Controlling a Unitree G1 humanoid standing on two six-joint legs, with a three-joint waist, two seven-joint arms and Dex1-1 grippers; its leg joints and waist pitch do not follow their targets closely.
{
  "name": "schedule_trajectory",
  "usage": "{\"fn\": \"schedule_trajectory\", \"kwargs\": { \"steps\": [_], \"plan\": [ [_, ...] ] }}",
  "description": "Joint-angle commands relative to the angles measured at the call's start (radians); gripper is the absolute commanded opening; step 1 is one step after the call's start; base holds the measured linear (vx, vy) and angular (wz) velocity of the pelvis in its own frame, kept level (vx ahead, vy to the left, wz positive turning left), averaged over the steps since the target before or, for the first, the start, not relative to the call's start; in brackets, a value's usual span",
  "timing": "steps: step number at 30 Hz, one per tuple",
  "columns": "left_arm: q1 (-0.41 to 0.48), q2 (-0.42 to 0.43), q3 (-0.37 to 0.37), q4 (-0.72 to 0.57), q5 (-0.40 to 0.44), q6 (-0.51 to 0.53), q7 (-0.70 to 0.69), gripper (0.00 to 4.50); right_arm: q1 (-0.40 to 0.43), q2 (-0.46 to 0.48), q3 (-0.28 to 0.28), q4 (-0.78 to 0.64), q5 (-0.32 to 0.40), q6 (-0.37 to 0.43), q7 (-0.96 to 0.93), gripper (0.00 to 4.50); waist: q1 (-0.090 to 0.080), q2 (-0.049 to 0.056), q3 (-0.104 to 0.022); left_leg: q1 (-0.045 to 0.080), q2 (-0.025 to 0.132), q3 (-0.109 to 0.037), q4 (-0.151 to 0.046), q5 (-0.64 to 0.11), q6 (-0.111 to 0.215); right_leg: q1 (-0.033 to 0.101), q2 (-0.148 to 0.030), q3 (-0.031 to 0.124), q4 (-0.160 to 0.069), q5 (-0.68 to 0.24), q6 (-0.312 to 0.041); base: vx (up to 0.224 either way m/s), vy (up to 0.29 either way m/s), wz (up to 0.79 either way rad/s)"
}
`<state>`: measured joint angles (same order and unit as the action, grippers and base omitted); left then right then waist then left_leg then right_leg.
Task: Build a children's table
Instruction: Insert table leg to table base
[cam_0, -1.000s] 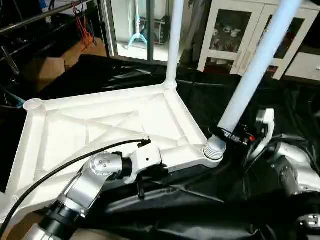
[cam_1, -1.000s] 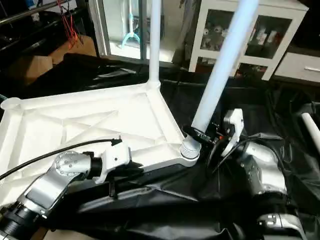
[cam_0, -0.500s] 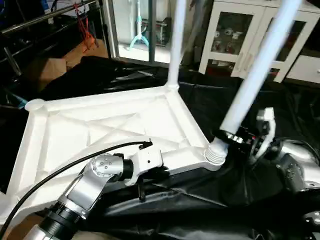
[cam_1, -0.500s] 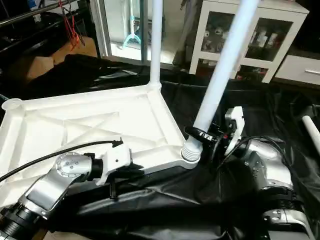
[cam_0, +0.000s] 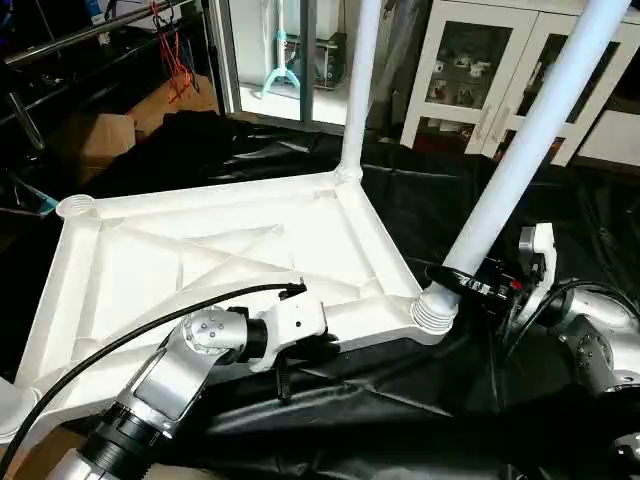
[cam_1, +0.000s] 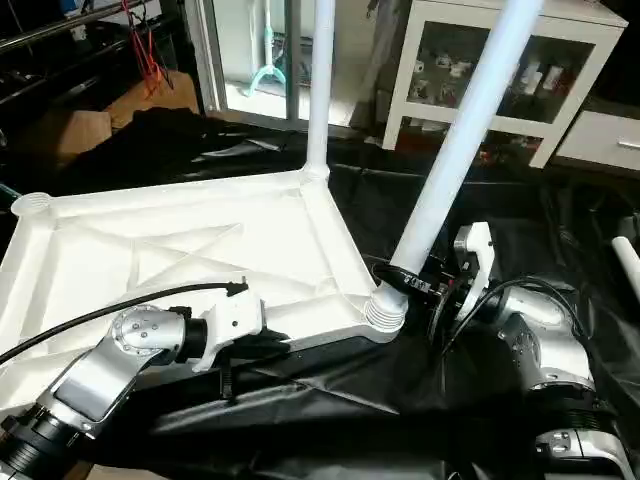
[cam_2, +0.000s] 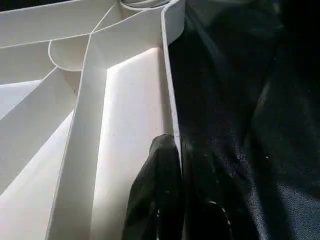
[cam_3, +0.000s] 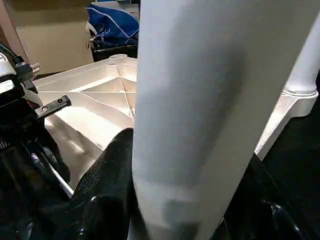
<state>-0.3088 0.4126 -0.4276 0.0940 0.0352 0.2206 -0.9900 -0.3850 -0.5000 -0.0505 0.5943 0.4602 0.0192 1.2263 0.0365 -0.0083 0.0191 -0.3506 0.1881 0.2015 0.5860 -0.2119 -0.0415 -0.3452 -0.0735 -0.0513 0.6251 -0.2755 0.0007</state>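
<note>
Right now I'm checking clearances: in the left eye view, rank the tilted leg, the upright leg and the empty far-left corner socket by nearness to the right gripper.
1. Tilted leg, within the right gripper.
2. Upright leg, at the far corner.
3. Empty corner socket, far left of the tabletop.

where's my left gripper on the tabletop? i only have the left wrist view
observer: the left gripper is shut on the near long edge of the tabletop, toward the corner on the robot's right.
operator: anything in that corner socket
observer: yes, a white leg stands in it, leaning away from the tabletop, its ribbed base at the socket.
operator: who's holding it
observer: the right gripper is closed around that leg just above the ribbed base.
operator: other legs in yet
observer: a second leg stands upright in the far corner on the same side; the far left socket is empty.
</note>
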Motion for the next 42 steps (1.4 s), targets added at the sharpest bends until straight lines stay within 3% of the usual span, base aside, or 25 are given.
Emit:
{"fn": "schedule_trajectory", "kwargs": {
  "steps": [1, 17, 25, 29, 34, 42],
  "plan": [
    [0.013, 0.001, -0.034, 0.017, 0.002, -0.007, -0.026, 0.00, 0.085, -0.015, 0.086, 0.091, -0.176, 0.013, -0.053, 1.84, -0.013, -0.005, -0.005, 0.004, 0.060, -0.030, -0.082, -0.243, 0.036, 0.000, -0.071, 0.052, -0.103, -0.164, -0.222, 0.000, 0.000, 0.00],
    [0.013, 0.001, -0.034, 0.017, 0.002, -0.007, -0.026, 0.00, 0.085, -0.015, 0.086, 0.091, -0.176, 0.013, -0.053, 1.84, -0.015, -0.006, 0.001, 0.006, 0.062, -0.032, -0.089, -0.300, 0.018, -0.009, -0.073, 0.055, -0.115, -0.250, -0.199, 0.000, 0.000, 0.00],
    [0.013, 0.001, -0.034, 0.017, 0.002, -0.007, -0.026, 0.00, 0.085, -0.015, 0.086, 0.091, -0.176, 0.013, -0.053, 1.84, -0.016, -0.005, 0.001, 0.005, 0.063, -0.032, -0.092, -0.286, 0.020, -0.008, -0.073, 0.055, -0.115, -0.235, -0.197, 0.000, 0.000, 0.00],
    [0.008, 0.009, -0.032, 0.021, 0.002, -0.006, -0.032, 0.00, 0.128, 0.041, 0.084, 0.052, -0.159, -0.126, -0.071, 1.84, -0.014, -0.005, -0.005, 0.006, 0.062, -0.029, -0.091, -0.255, 0.028, -0.006, -0.073, 0.055, -0.114, -0.177, -0.196, 0.000, 0.000, 0.00],
    [0.008, 0.010, -0.033, 0.022, 0.002, -0.005, -0.035, 0.00, 0.127, 0.042, 0.089, 0.051, -0.160, -0.131, -0.060, 1.84, -0.020, -0.004, -0.009, 0.003, 0.062, -0.030, -0.091, -0.218, 0.036, 0.002, -0.066, 0.054, -0.106, -0.088, -0.211, 0.000, 0.000, 0.00],
    [0.011, 0.013, -0.033, 0.018, 0.002, -0.006, -0.037, 0.00, 0.128, 0.046, 0.092, 0.060, -0.165, -0.165, -0.069, 1.84, -0.019, -0.003, -0.009, 0.008, 0.063, -0.028, -0.092, -0.248, 0.023, 0.000, -0.064, 0.058, -0.109, -0.112, -0.215, 0.000, 0.000, 0.00]
  ]
}}
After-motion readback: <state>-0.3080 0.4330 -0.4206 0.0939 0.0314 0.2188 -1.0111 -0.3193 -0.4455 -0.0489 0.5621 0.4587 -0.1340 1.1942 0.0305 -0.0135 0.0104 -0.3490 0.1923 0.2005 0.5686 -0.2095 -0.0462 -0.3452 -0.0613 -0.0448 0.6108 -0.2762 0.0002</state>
